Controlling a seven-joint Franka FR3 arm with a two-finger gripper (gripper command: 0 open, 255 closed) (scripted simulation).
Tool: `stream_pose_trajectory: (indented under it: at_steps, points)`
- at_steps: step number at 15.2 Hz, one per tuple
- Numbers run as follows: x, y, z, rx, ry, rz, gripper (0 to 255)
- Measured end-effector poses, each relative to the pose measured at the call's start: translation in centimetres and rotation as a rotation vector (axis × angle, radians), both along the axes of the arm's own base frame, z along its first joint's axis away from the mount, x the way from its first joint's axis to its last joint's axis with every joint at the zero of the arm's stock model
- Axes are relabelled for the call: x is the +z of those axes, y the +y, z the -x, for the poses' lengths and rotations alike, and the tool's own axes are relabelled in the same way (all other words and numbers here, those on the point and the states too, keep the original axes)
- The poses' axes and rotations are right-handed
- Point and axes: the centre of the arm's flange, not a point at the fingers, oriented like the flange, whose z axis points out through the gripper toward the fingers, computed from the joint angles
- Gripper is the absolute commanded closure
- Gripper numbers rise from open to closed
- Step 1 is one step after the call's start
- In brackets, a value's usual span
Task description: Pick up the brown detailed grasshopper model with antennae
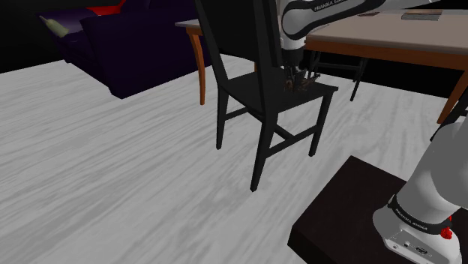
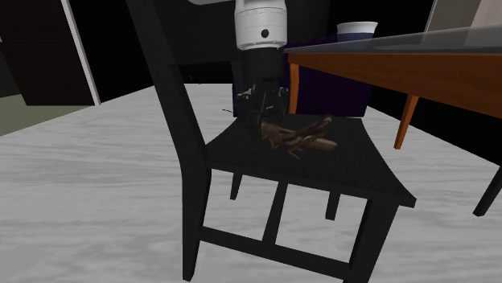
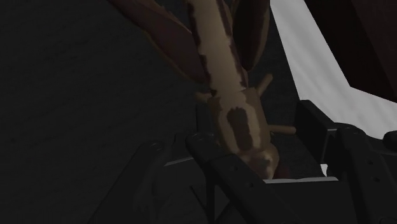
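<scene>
**A:** In the second exterior view we find the grasshopper (image 2: 302,138) lying on the seat of the black chair (image 2: 354,173). It has a brown, mottled body with thin legs.

**B:** We agree. The gripper (image 2: 259,127) drops in from twelve o'clock and reaches the seat at the insect's nine o'clock end. From the chair, a brown-legged table (image 2: 386,60) stands toward two o'clock, and a white cup (image 2: 358,30) with a dark band sits on it.

**A:** In the shoulder view we see the chair on a pale grey floor (image 1: 112,150), a little toward one o'clock from the middle. The arm bends down over the seat, and the grasshopper is a small brownish shape right at the gripper's tips.

**B:** A dark sofa (image 1: 127,52) sits toward ten o'clock, and the stand (image 1: 352,210) toward five.

**A:** In the wrist view we see the black fingers (image 3: 238,184) spread apart, with one end of the grasshopper between them. Its striped body stretches away from the gripper across the dark seat.

**B:** One finger sits close against that end, and on the other side we see a gap, so nothing is pinched.
</scene>
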Motion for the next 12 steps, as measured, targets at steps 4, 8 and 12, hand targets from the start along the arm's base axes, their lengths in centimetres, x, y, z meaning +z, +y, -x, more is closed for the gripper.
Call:
stream_pose_trajectory:
  at_steps: [4,8,12]
  points:
    - [2.0,0.0,0.0,0.000,0.000,0.000,255]
    - [4.2,0.0,-0.1,0.000,0.000,0.000,255]
    - [6.1,0.0,-0.1,0.000,0.000,0.000,255]
